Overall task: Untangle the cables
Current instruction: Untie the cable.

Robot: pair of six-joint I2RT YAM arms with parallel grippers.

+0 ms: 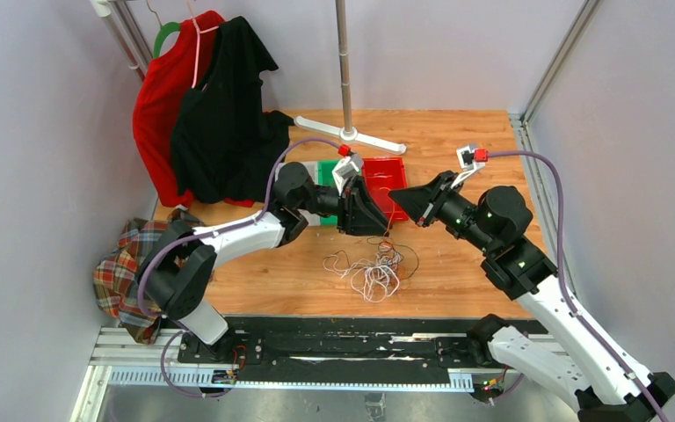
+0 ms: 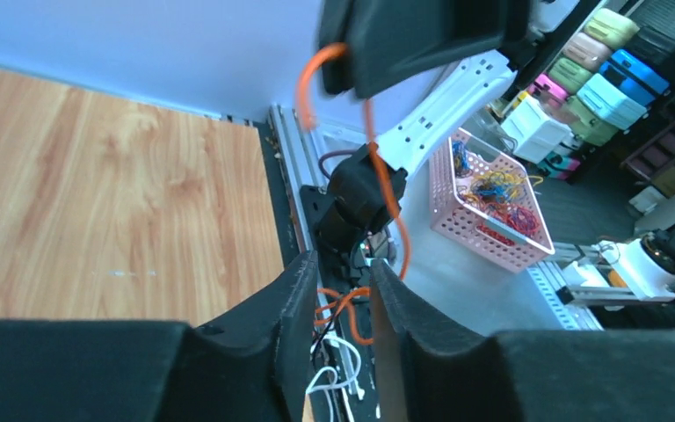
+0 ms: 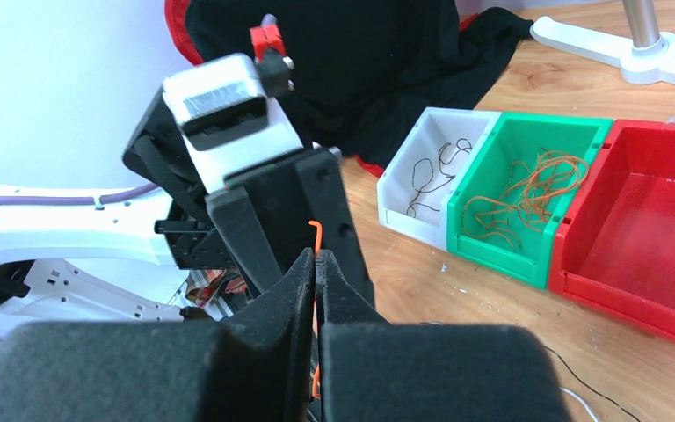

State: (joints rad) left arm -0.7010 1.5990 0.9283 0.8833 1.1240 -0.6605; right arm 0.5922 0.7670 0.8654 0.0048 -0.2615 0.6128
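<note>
The right gripper (image 3: 316,264) was clamped on an orange wire (image 2: 300,92) trailing down to the tangle of cables (image 1: 373,268) on the table (image 1: 255,272). The left gripper (image 2: 343,281) stood part open around it, seemingly not pinching. Pulling apart risked slipping off or tightening knots.

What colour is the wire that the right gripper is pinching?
Orange. The wire shows best in the right wrist view, in the right gripper.
</note>
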